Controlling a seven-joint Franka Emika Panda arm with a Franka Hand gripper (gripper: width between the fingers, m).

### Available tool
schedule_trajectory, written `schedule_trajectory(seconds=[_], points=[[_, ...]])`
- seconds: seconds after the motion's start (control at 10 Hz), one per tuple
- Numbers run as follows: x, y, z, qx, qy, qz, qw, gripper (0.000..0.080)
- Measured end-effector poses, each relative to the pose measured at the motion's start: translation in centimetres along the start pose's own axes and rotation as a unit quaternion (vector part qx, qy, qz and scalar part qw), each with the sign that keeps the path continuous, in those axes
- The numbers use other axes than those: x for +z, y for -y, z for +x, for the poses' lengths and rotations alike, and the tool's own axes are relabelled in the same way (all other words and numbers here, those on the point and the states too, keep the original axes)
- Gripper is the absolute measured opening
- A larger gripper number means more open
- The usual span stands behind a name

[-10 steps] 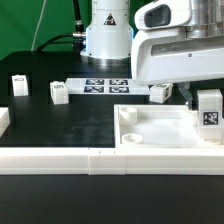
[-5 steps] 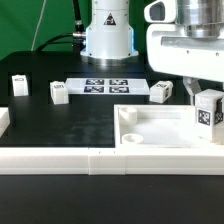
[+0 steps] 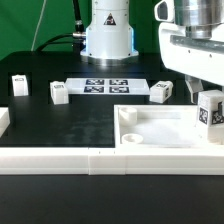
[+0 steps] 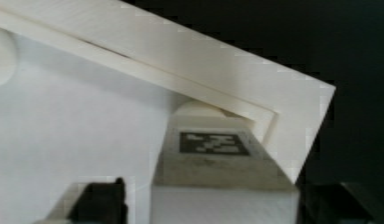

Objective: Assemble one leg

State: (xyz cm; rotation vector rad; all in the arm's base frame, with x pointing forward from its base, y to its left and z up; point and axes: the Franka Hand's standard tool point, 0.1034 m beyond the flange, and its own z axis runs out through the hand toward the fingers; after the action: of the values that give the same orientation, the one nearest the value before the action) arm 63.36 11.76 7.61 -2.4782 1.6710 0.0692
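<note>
My gripper (image 3: 207, 92) is at the exterior view's right, shut on a leg (image 3: 211, 110), a small white block with a black-and-white tag. It holds the leg upright at the right edge of the large white panel (image 3: 160, 128). In the wrist view the leg (image 4: 221, 165) and its tag sit between my dark fingers (image 4: 100, 200), at the panel's (image 4: 82, 130) edge near a corner. My gripper (image 4: 217, 205) closes around the leg's near end. Three more legs lie on the table: one (image 3: 18, 84), another (image 3: 58, 93) and a third (image 3: 160, 92).
The marker board (image 3: 105, 85) lies in front of the robot base (image 3: 107, 35). A long white barrier (image 3: 90, 162) runs along the front, with a white block (image 3: 4, 120) at the exterior view's left edge. A round hole (image 3: 128, 137) shows in the panel's near-left corner.
My gripper body has turned in place. The held leg has stayed almost in place, edging slightly right and down.
</note>
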Motion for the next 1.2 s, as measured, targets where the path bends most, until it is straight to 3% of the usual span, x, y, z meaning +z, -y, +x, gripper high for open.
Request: schedule_trajectory(seconds=[0.1, 0.3, 0.5, 0.8, 1.2], points=[[0.00, 0.00, 0.00, -0.038, 0.000, 0.000, 0.999, 0.0608], [0.00, 0.02, -0.05, -0.115, -0.001, -0.001, 0.993, 0.0638], [-0.16, 0.28, -0.10, -0.263, -0.004, -0.008, 0.965, 0.0647], [-0.69, 0.79, 0.10, -0.458, -0.014, -0.028, 0.889, 0.0649], [-0.64, 0.76, 0.14, -0.604, -0.013, -0.033, 0.796, 0.0649]])
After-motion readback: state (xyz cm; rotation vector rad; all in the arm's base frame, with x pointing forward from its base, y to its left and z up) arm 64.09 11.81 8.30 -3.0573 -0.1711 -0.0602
